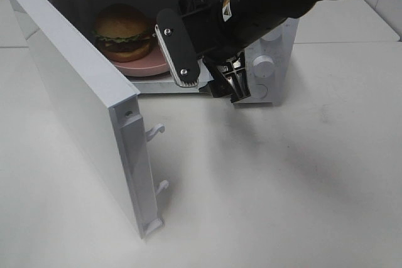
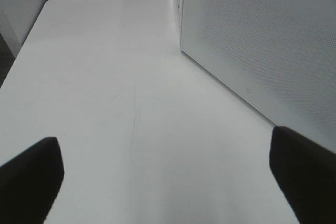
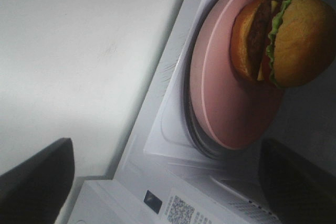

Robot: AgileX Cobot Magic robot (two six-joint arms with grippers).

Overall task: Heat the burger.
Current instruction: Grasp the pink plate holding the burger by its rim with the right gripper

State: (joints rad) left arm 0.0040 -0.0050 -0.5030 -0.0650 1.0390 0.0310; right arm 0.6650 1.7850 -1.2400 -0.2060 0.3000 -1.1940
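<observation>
The burger (image 1: 124,31) sits on a pink plate (image 1: 147,66) inside the open white microwave (image 1: 267,61). In the right wrist view the burger (image 3: 294,40) rests on the plate (image 3: 226,108), which lies on the round turntable. My right gripper (image 1: 207,70) hangs at the front of the oven's opening, just outside the plate's edge, open and empty, touching neither plate nor burger. Its dark fingertips (image 3: 37,182) frame the right wrist view. My left gripper (image 2: 168,182) is open over bare table beside the microwave door (image 2: 262,40); it does not show in the exterior high view.
The microwave door (image 1: 75,92) is swung wide open toward the front left, its latch hooks (image 1: 155,132) pointing right. The control knobs (image 1: 262,65) are on the oven's right front panel. White table (image 1: 282,186) extends in front.
</observation>
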